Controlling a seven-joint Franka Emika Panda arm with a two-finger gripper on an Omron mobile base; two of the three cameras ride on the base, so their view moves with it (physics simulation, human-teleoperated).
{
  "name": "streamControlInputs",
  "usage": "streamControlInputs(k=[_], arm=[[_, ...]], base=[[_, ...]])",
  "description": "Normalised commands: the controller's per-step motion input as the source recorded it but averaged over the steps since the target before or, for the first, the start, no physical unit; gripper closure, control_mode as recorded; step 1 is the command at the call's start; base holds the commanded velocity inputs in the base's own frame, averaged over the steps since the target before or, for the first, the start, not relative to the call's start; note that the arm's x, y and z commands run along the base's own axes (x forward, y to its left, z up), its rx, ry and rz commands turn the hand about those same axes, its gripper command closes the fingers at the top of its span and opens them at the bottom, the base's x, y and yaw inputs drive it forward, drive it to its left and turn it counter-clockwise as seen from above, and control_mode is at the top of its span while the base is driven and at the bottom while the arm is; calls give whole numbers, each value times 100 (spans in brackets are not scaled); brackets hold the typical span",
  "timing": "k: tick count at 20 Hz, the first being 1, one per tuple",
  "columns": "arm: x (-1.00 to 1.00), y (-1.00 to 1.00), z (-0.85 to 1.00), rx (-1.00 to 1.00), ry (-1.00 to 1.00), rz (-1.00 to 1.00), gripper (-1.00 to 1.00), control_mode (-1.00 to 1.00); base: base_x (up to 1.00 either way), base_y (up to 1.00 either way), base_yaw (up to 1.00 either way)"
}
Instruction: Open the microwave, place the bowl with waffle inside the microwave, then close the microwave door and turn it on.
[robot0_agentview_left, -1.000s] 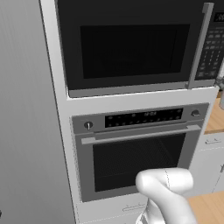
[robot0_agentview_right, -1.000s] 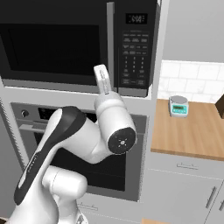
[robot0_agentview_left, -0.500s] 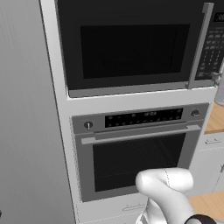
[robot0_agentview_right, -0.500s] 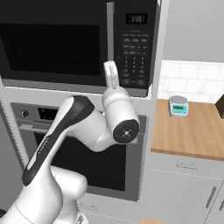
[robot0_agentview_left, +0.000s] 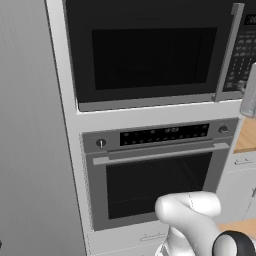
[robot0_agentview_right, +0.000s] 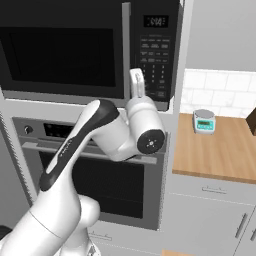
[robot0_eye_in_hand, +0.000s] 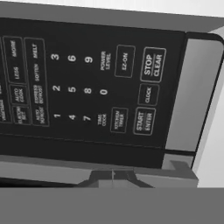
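Whether my jaws stand apart or together I cannot tell: in the right base view my gripper (robot0_agentview_right: 138, 79) is a narrow white shape raised in front of the keypad panel (robot0_agentview_right: 154, 55), and in the hand view my finger tips (robot0_eye_in_hand: 113, 176) sit dark and close at the bottom edge, too dim to judge. I hold nothing that I can see.

Straight ahead of the jaws is the keypad of the microwave (robot0_agentview_left: 150, 55), close up in the hand view: the number keys, then "Start Enter" (robot0_eye_in_hand: 144, 121), "Clock" and "Stop Clear" (robot0_eye_in_hand: 152, 64) printed sideways, because my hand is rolled. The start key lies just above my finger tips there.

Beside the jaws, toward the window, runs the grey bar handle (robot0_agentview_right: 126, 49) of the microwave door (robot0_agentview_left: 148, 59), which is shut, with its dark glass flush in the frame.

Below the jaws is the grey oven (robot0_agentview_left: 159, 170), with a horizontal handle and a knob at each end of its panel. Off to the other side lies a wooden counter (robot0_agentview_right: 220, 150) carrying a small kitchen scale (robot0_agentview_right: 204, 120) against white tiles.
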Motion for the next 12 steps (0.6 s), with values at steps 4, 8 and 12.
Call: streamControlInputs(k=[4, 8, 12], arm=[[28, -8, -16, 0, 0, -3, 100, -100], [30, -12, -11, 2, 0, -3, 100, -100], [31, -11, -14, 1, 0, -2, 100, -100]], base=[[0, 0, 0], [0, 0, 0], [0, 0, 0]])
